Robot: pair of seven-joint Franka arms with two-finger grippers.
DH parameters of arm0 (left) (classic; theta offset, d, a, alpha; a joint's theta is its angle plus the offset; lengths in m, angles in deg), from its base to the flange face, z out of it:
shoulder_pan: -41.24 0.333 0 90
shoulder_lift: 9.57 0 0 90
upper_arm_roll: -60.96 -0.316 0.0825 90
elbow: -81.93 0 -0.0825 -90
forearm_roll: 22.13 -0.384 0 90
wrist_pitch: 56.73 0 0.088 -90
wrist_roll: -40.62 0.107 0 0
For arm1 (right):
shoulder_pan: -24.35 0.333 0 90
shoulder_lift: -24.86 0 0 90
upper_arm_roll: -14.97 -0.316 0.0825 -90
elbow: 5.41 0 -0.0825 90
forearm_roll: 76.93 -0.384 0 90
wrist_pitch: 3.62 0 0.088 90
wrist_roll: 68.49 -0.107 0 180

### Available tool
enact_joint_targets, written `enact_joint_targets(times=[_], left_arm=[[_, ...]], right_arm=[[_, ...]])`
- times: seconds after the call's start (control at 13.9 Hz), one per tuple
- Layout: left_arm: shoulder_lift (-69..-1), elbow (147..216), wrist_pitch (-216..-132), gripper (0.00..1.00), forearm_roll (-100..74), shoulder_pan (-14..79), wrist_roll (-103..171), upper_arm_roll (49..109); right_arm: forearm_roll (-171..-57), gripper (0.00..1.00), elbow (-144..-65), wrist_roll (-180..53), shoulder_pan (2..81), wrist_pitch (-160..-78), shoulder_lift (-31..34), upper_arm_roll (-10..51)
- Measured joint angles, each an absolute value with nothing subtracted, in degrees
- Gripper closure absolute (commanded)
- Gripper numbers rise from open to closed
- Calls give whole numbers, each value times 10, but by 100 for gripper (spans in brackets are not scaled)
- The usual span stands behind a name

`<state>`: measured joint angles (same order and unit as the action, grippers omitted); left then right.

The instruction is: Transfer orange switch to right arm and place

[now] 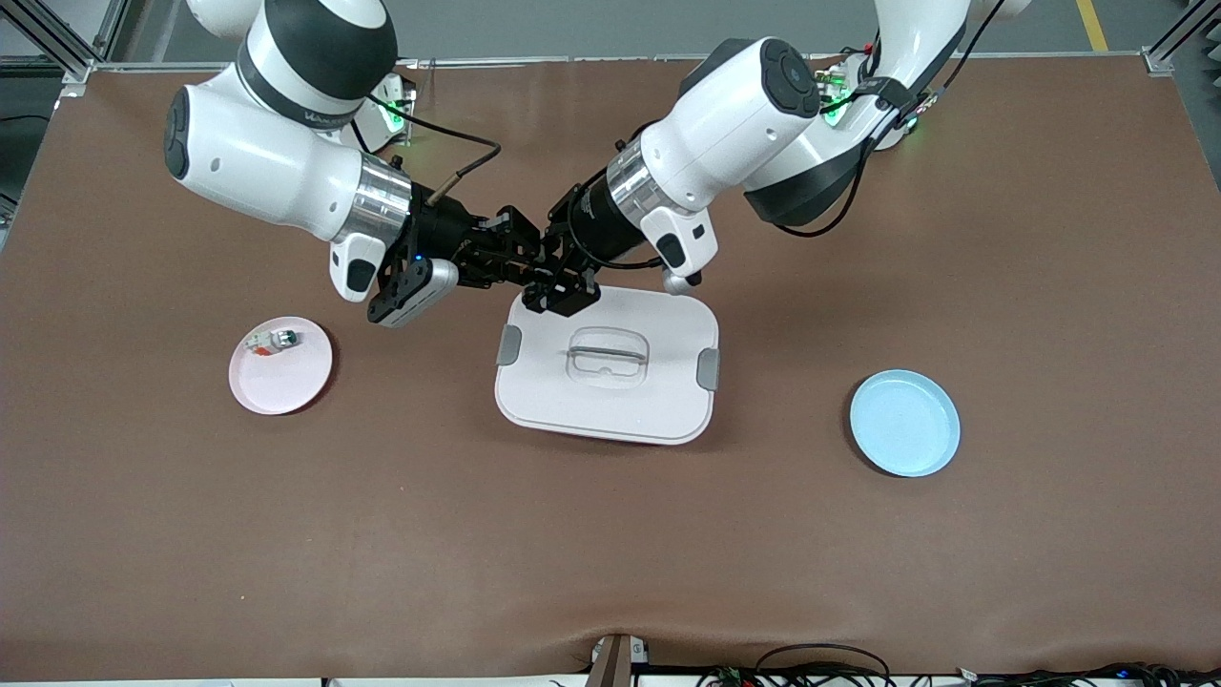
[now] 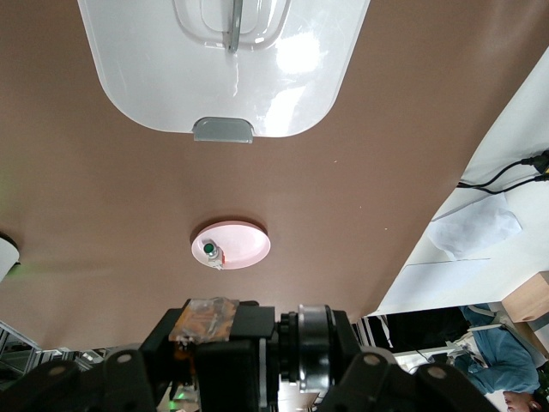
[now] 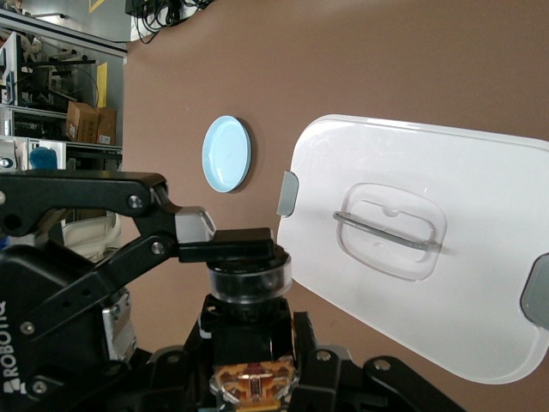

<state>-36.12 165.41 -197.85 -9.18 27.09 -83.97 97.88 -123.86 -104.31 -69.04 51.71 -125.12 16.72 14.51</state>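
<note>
The orange switch (image 1: pixel 540 260), a stubby black cylinder with a silvery ring, is held in the air between both grippers, over the edge of the white lidded box (image 1: pixel 572 405) that lies toward the robots' bases. My left gripper (image 1: pixel 558 277) is shut on it. My right gripper (image 1: pixel 515 256) meets it from the right arm's end and is shut on the switch's black body (image 3: pixel 249 322). In the left wrist view the ring (image 2: pixel 314 348) shows beside the black fingers. Little of its orange shows.
A pink plate (image 1: pixel 286 386) toward the right arm's end holds a small white-and-green part (image 1: pixel 272 340). A pale blue plate (image 1: pixel 904 423) lies toward the left arm's end. The white box has grey clips and a grey handle (image 1: pixel 609 358).
</note>
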Motion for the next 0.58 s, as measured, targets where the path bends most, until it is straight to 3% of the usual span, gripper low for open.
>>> enact_joint_targets(times=[0.14,0.22,0.29,0.36,0.43,0.58], left_arm=[[-361,1654,-1981,71,-92,271,-840,979],[-361,1654,-1981,62,-93,271,-840,979],[-361,1654,-1981,42,-93,271,-840,979],[-361,1654,-1981,12,-93,271,-840,979],[-361,1654,-1981,0,-93,271,-840,979],[-359,1651,-1981,0,-93,271,-840,979]], right_arm=[[-1239,100,-1043,-681,517,-1252,167,146],[-1239,100,-1043,-679,517,-1252,167,146],[-1239,100,-1042,-679,517,-1252,167,146],[-1239,100,-1042,-679,517,-1252,167,146],[-1239,100,-1042,-678,517,-1252,167,146],[-1233,100,-1045,-652,517,-1251,164,147]])
